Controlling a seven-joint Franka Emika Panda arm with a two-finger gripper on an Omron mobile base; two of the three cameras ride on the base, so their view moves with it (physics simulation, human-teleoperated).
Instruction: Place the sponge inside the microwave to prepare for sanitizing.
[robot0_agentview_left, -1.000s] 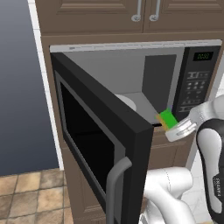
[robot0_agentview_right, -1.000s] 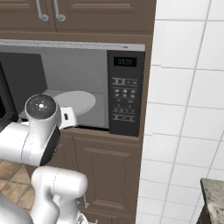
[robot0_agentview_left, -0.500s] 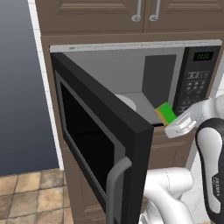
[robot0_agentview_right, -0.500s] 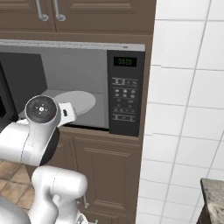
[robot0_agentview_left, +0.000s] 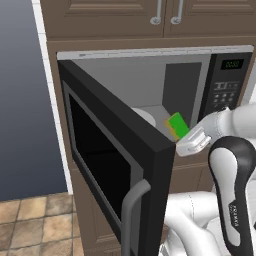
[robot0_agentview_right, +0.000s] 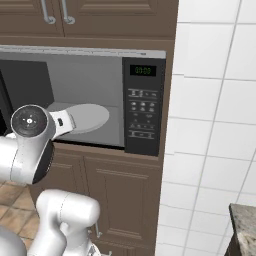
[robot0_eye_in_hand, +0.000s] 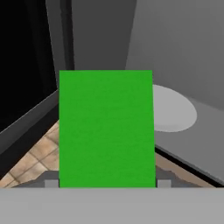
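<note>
End effector: I see its jaws closed on the sponge, at the front lip of the microwave's opening.
Sponge: held in the end effector, its green face towards my hand camera, yellow layer behind it; from the left base camera it sits just at the threshold of the cavity.
Step in hand: I judge this the carry-in, sponge held but not yet over the cavity floor.
Next move: I would push forward into the cavity, lower over the turntable, then release.
Just left of the end effector: the open microwave door with its grey handle; its edge is close, so I'd avoid swinging that way.
Ahead: the round turntable plate on the grey floor.
Right: the button panel.
Beyond: the grey back wall of the microwave.
Above: wooden cabinets.
</note>
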